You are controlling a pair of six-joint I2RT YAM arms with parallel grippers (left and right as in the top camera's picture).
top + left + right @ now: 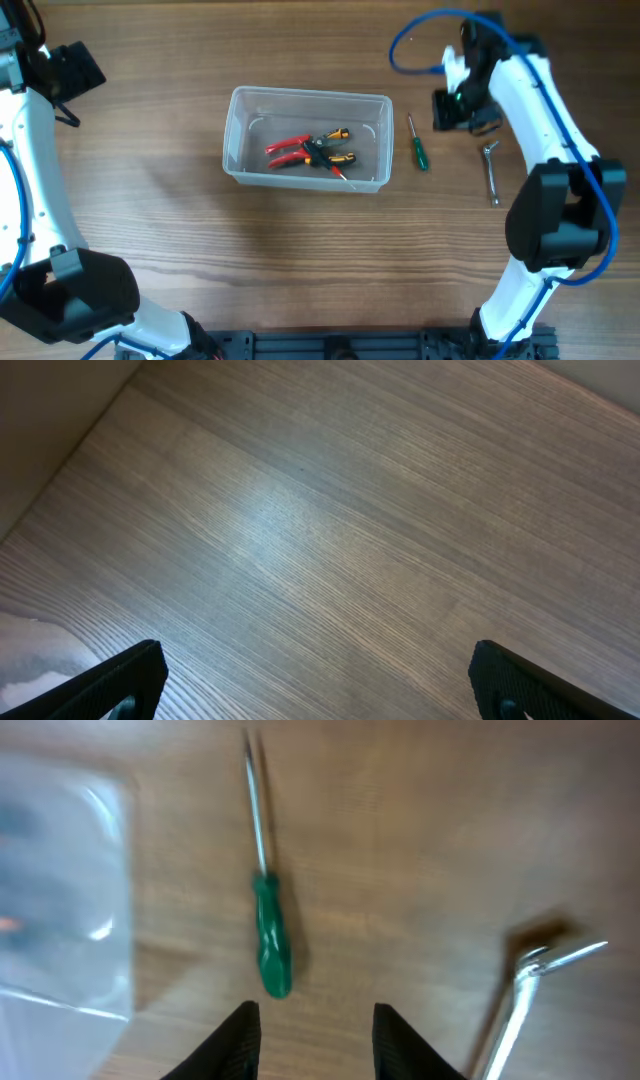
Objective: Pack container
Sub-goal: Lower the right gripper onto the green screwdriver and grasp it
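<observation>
The clear plastic container (307,138) stands mid-table and holds red-handled pliers (290,150) and a black-and-orange tool (333,148). Its corner shows blurred at the left of the right wrist view (60,890). A green-handled screwdriver (417,145) lies just right of it, also in the right wrist view (268,935). A silver wrench (491,170) lies further right, its end in the right wrist view (535,990). My right gripper (455,108) (312,1040) is open and empty above the table, between screwdriver and wrench. My left gripper (315,685) is open and empty over bare wood at the far left.
The left arm (60,70) is raised at the table's back left corner. A blue cable (415,45) loops by the right arm. The table's left edge (60,450) shows in the left wrist view.
</observation>
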